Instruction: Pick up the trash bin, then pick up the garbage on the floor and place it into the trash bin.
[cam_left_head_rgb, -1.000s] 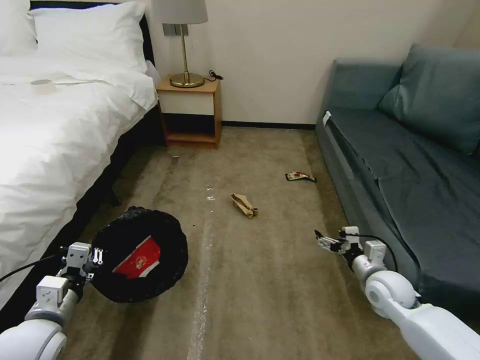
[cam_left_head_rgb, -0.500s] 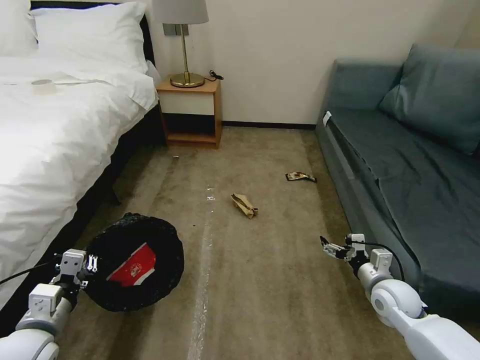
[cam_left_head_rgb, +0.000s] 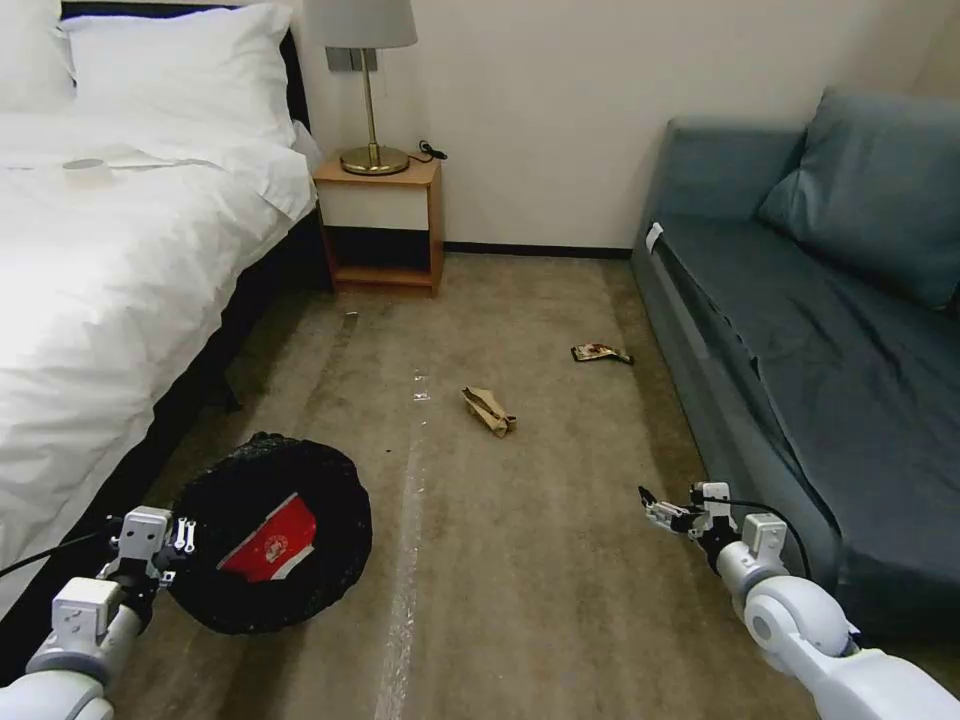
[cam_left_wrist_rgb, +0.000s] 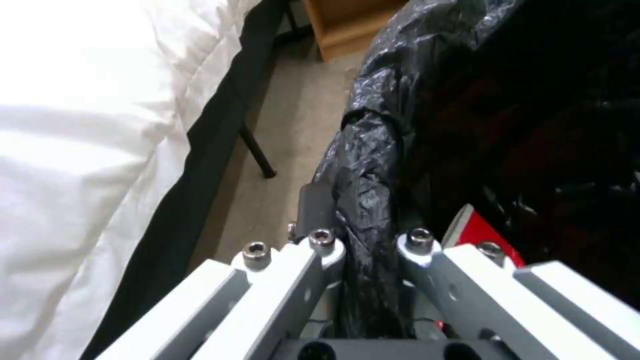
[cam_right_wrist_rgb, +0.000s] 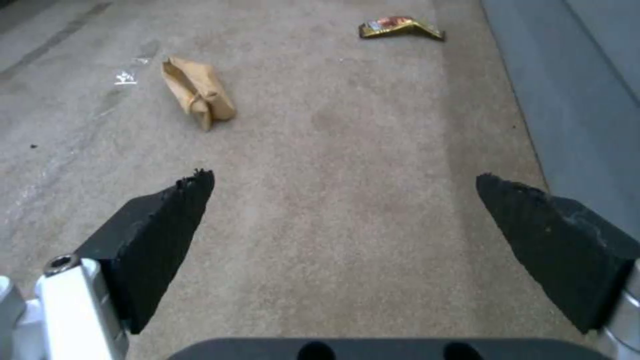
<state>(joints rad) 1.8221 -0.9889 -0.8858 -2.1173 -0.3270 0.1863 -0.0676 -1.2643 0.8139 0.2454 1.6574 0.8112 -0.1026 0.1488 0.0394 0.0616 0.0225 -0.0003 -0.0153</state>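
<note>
two bits of trash are lying on the carpet (cam_left_head_rgb: 520, 560) between the bed (cam_left_head_rgb: 100, 300) and the sofa (cam_left_head_rgb: 800, 350). the brown paper bag (cam_left_head_rgb: 488, 410) is sitting in the middle of the floor, and the dark snack wrapper (cam_left_head_rgb: 600, 352) is lying farther off, near the front of the sofa. in the right wrist view the brown paper bag (cam_right_wrist_rgb: 198, 91) and the dark snack wrapper (cam_right_wrist_rgb: 400, 27) are both lying well ahead of the claw.

the left claw (cam_left_head_rgb: 178, 545) is squeezing the rim of the trash bin (cam_left_head_rgb: 270, 535), low on the robot's left and close to the bed. the bin is tipping so its open top is facing up toward the head camera. a red-and-white packet (cam_left_head_rgb: 272, 541) is lying inside, on the black bag. in the left wrist view the left claw (cam_left_wrist_rgb: 368, 250) is pinching the black bag folded over the rim of the trash bin (cam_left_wrist_rgb: 493, 115), one finger on each side.

the right claw (cam_left_head_rgb: 652, 505) is hanging above the carpet on the robot's right, just beside the sofa. its two black fingers (cam_right_wrist_rgb: 160, 235) are standing wide apart and holding nothing, with bare carpet between them.
</note>
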